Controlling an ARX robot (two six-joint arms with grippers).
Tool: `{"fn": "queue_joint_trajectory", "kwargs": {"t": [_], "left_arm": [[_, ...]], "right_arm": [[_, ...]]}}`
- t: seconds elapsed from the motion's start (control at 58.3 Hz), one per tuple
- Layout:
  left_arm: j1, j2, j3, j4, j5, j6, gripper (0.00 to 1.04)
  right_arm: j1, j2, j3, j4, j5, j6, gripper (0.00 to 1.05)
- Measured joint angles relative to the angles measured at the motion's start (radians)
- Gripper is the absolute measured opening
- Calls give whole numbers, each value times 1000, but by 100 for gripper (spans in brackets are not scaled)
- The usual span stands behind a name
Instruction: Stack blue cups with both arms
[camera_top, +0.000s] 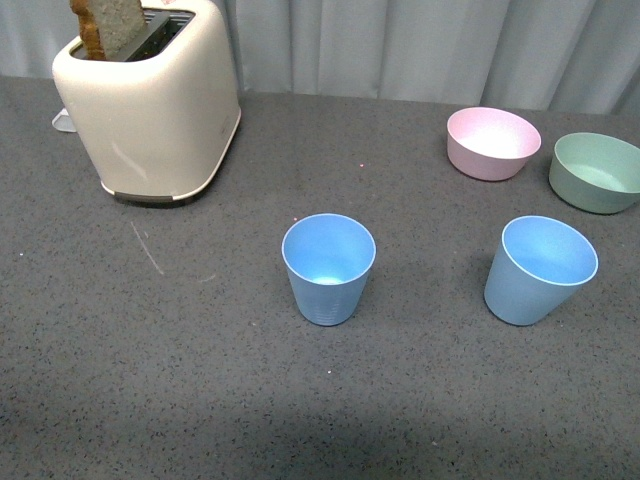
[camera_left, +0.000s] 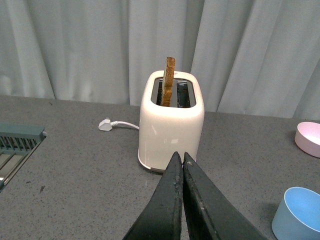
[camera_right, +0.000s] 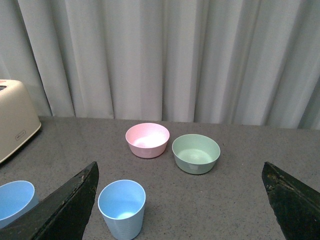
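**A:** Where did the cups stand?

**B:** Both stood on the bench (camera_top: 200, 400), upright with mouths up, and well apart. The middle cup (camera_top: 329, 268) sat near the bench's centre. The right cup (camera_top: 540, 270) sat toward the right edge, nearer the front edge than the two bowls.

**A:** And the claws?

**B:** Neither showed in the front view. In its wrist view the left claw (camera_left: 180, 156) had its fingers pressed together with nothing between them. It hung above the bench, and its tips showed against the base of the toaster (camera_left: 171, 122). The right claw (camera_right: 179, 163) was spread wide and empty. The right cup showed in the gap between its fingers, touching neither, and the middle cup was half hidden behind one finger.

**A:** What else was on the bench?

**B:** The toaster stood toward the back left corner with a slice of toast (camera_top: 108, 25) upright in one slot. Its plug (camera_left: 105, 125) lay loose on the bench beside it. The pink bowl (camera_top: 492, 142) and the green bowl (camera_top: 597, 172) sat just beside each other toward the back right, the green one closer to the right edge. A pale curtain (camera_right: 160, 55) hung along the back edge.
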Motion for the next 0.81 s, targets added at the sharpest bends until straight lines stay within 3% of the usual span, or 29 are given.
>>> {"fn": "queue_joint_trajectory", "kwargs": {"t": [0.806], "left_arm": [[0, -307, 0, -300, 0, 0, 4]], "right_arm": [[0, 0, 0, 0, 0, 0, 95]]}}
